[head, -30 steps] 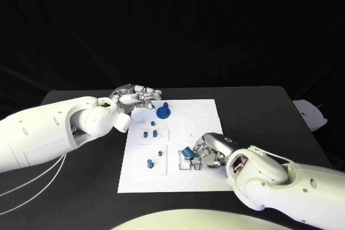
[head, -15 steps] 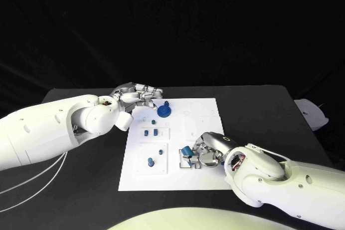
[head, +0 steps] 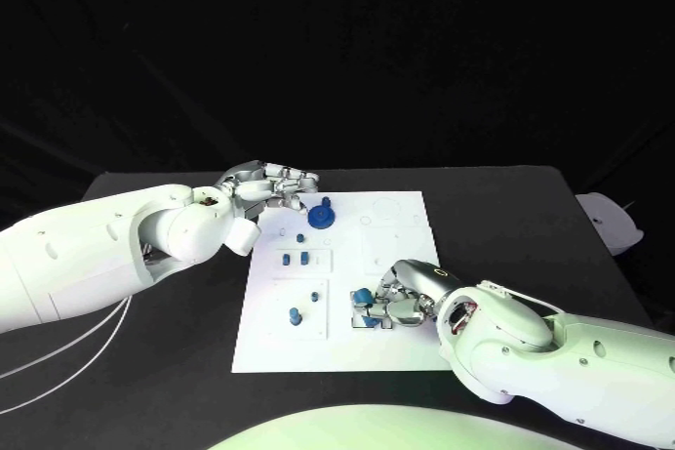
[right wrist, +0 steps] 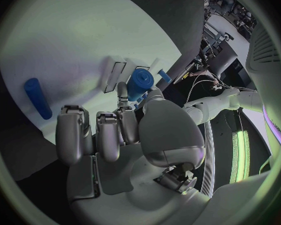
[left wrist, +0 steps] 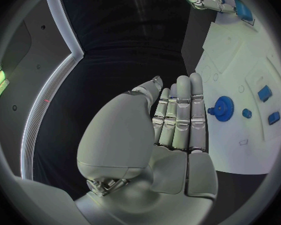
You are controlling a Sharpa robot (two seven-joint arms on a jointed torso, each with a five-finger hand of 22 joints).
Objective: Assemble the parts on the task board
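your right hand [head: 398,304] held one round blue part [head: 363,297] in its fingers, low over the near right of the task board [head: 401,250]. your left hand [head: 267,186] sat at the board's far left corner, fingers straight and together, holding nothing, beside one blue gear [head: 321,218]. five smaller blue parts stood on the board's left half.

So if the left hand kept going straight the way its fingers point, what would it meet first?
Probably not the blue gear standing on the task board, to the side of the left hand's fingers; depth is hard to judge.
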